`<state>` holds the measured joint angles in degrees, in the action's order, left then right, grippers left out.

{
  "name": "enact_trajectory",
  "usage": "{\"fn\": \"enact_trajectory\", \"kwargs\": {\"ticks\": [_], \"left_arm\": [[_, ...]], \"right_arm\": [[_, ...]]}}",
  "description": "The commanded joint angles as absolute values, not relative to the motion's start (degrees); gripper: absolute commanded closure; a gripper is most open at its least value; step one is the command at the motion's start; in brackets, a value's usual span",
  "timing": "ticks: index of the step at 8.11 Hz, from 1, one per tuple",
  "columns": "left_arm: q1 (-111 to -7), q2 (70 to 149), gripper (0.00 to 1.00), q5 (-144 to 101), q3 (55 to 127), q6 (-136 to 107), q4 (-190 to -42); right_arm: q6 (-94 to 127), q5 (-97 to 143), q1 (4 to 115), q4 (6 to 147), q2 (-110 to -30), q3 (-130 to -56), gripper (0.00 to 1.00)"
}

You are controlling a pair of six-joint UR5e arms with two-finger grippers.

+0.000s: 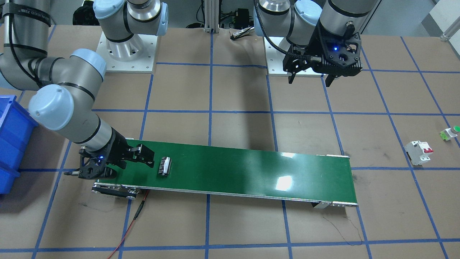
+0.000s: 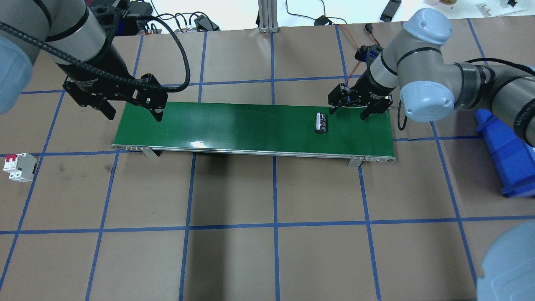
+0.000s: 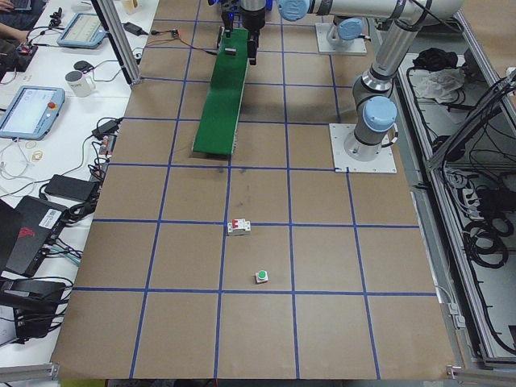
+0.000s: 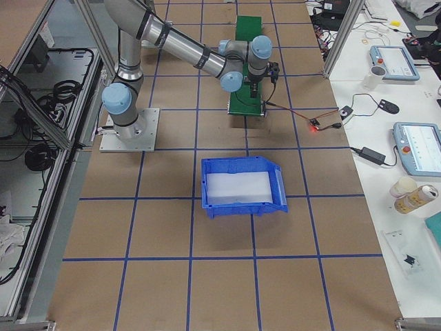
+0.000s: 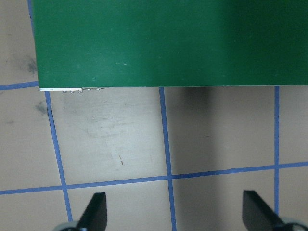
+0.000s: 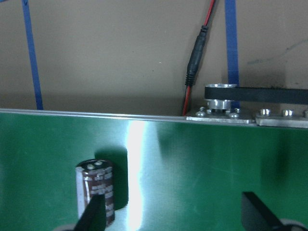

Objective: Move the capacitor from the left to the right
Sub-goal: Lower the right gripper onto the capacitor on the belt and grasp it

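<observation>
The capacitor, a small dark cylinder with silvery stripes, lies on its side on the green conveyor belt near the belt's end on my right arm's side. It also shows in the overhead view and the right wrist view. My right gripper is open and empty, low over the belt just beside the capacitor. In the right wrist view the capacitor sits at one fingertip, not between the two. My left gripper is open and empty, raised over the bare table beside the belt.
A white circuit breaker with red switches and a green-capped push button sit on the table beyond the belt's left end. A blue bin stands past the right end. A red wire runs by the belt's motor end.
</observation>
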<state>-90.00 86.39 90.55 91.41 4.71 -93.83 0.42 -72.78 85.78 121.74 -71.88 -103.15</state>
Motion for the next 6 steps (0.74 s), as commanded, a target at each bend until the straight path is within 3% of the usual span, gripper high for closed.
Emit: {"fn": "enact_trajectory", "kwargs": {"ticks": [1,2,3,6], "left_arm": [[-90.0,86.31,0.0,90.7,91.41,4.75,-93.87],[-90.0,86.22,0.0,90.7,91.49,5.09,-93.87],[-90.0,86.31,0.0,90.62,91.41,4.84,-93.87],[-90.0,86.31,0.0,90.62,91.41,4.83,-93.87]], "right_arm": [[4.65,-75.47,89.19,122.08,-71.81,-103.18,0.05],[4.57,-78.11,90.08,122.08,-71.37,-103.18,0.11],[3.87,-81.96,90.09,121.99,-70.41,-103.27,0.23],[3.52,-85.16,90.26,121.38,-70.4,-103.27,0.77]]}}
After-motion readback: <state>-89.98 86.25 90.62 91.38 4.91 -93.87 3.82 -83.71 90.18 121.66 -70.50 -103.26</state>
